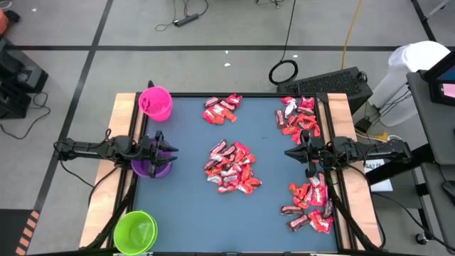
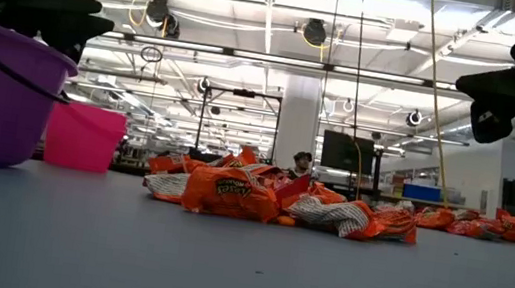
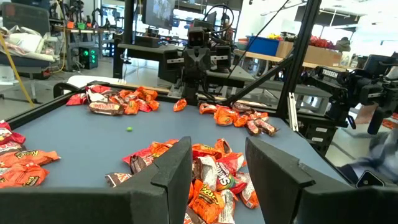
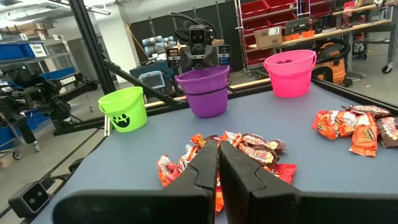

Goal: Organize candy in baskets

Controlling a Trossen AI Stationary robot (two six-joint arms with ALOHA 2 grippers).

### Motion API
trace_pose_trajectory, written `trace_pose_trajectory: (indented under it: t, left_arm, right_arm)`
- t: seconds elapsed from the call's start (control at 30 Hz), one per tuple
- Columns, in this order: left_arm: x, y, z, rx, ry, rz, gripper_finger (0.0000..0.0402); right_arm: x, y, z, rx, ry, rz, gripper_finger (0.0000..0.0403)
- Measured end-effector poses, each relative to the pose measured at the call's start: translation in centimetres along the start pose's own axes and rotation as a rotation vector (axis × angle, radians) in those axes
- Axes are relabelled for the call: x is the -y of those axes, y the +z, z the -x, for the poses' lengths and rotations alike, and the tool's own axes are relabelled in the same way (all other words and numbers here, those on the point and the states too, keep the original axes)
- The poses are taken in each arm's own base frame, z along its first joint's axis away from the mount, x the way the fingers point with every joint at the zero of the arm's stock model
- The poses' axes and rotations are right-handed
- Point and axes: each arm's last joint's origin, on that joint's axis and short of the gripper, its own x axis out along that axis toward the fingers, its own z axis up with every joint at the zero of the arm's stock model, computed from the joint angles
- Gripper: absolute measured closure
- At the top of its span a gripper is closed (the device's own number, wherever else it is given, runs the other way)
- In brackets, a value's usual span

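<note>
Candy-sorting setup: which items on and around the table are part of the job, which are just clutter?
Job:
- centre candy pile
- far candy pile
- right-edge candy
- pink basket
- purple basket
- green basket

Clutter:
- green speck on the table
- cable loop on the floor
- power strip

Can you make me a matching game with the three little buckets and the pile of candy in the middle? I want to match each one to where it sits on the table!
Things:
1. bright pink round plastic bucket
2. purple round plastic bucket
3. lime green round plastic bucket
4. middle heap of shiny red and brown wrapped candy

Places, seen from above:
A. near left corner of the table
B. centre of the blue mat
C. far left corner of the table
D. left edge, under the left arm's fingers

Pairs: 1-C, 2-D, 3-A, 4-B
</note>
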Motion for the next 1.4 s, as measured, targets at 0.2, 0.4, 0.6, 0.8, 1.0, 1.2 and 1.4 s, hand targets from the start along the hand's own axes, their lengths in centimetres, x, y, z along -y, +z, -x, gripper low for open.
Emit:
trace_pose_trajectory:
  t: [0.2, 0.4, 0.6, 0.8, 1.0, 1.2, 1.4]
  left_arm:
    - [0.0, 0.0, 0.0, 0.000, 0.000, 0.000, 0.0244]
    - [0.0, 0.0, 0.0, 0.000, 0.000, 0.000, 0.0244]
    - [0.0, 0.0, 0.0, 0.000, 0.000, 0.000, 0.0244]
    - [0.0, 0.0, 0.0, 0.000, 0.000, -0.001, 0.0244]
    - [-0.1, 0.3, 0.0, 0.039, 0.047, -0.031, 0.0244]
    - [-0.3, 0.5, 0.0, 0.065, 0.119, -0.053, 0.0244]
    - [-0.3, 1.5, 0.2, 0.171, 0.161, -0.033, 0.0244]
  right_arm:
    - [0.0, 0.0, 0.0, 0.000, 0.000, 0.000, 0.0397]
    - [0.0, 0.0, 0.0, 0.000, 0.000, 0.000, 0.0397]
    - [0.0, 0.0, 0.0, 0.000, 0.000, 0.000, 0.0397]
    - [0.0, 0.0, 0.0, 0.000, 0.000, 0.000, 0.0397]
    - [0.0, 0.2, 0.0, 0.019, 0.000, 0.012, 0.0397]
    - [-0.1, 0.4, 0.0, 0.043, 0.005, 0.049, 0.0397]
    - [-0.1, 0.4, 0.0, 0.045, 0.005, 0.049, 0.0397]
